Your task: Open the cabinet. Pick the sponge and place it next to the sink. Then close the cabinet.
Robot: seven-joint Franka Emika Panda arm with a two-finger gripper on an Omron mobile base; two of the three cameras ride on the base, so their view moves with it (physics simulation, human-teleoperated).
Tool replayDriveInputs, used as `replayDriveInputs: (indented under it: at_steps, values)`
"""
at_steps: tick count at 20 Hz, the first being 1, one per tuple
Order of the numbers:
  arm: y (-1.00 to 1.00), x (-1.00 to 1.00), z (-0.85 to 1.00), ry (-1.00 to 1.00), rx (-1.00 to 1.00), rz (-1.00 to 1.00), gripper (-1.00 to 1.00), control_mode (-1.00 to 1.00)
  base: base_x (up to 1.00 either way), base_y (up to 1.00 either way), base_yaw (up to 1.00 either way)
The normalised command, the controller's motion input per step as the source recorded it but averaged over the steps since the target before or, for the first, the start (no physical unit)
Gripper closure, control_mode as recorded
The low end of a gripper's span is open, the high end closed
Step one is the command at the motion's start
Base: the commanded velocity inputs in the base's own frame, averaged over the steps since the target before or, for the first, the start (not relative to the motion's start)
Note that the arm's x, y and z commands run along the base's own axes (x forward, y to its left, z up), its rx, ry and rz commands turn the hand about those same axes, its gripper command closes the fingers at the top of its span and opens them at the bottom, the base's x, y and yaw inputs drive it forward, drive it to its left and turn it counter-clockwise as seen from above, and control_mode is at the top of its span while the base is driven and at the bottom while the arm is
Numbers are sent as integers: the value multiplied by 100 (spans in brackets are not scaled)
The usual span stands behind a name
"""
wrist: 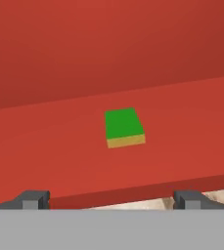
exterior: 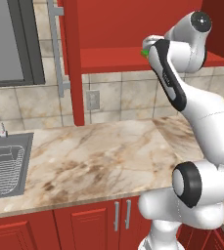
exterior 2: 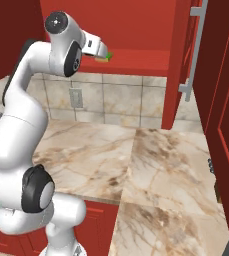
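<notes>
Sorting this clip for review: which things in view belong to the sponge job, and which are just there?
Job:
- cabinet, doors open
- sponge, lying on the cabinet shelf
- sink, at the counter's left end
- gripper, open, short of the sponge

Just there:
- wall outlet
- window
- low cabinets

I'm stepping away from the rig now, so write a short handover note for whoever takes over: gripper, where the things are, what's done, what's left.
Gripper: open, holding nothing, raised at the front edge of the cabinet shelf and aimed at the sponge.
Sponge: lying flat on the bottom shelf of the cabinet, green side up, not touched yet.
Cabinet: both doors swung open.
Sink: at the left end of the counter, wire rack inside.
Done: cabinet opened.
Left: reach in, grab the sponge, set it on the counter beside the sink, then close both doors.
</notes>
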Motion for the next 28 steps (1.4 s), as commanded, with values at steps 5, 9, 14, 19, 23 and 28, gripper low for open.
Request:
replayDriveInputs:
  at_steps: [5,9,14,19,23,28]
  values:
    - [-5,50,0,0,0,1,-100,-100,0,0,0]
    - [0,48,-2,6,0,2,-100,-100,0,0,0]
    - [0,45,-3,17,-2,3,-100,-100,0,0,0]
    - [-3,6,0,6,-3,5,-100,-100,0,0,0]
    - [-9,1,-4,0,0,6,-100,-100,0,0,0]
    - [-17,9,-32,-2,0,4,-100,-100,0,0,0]
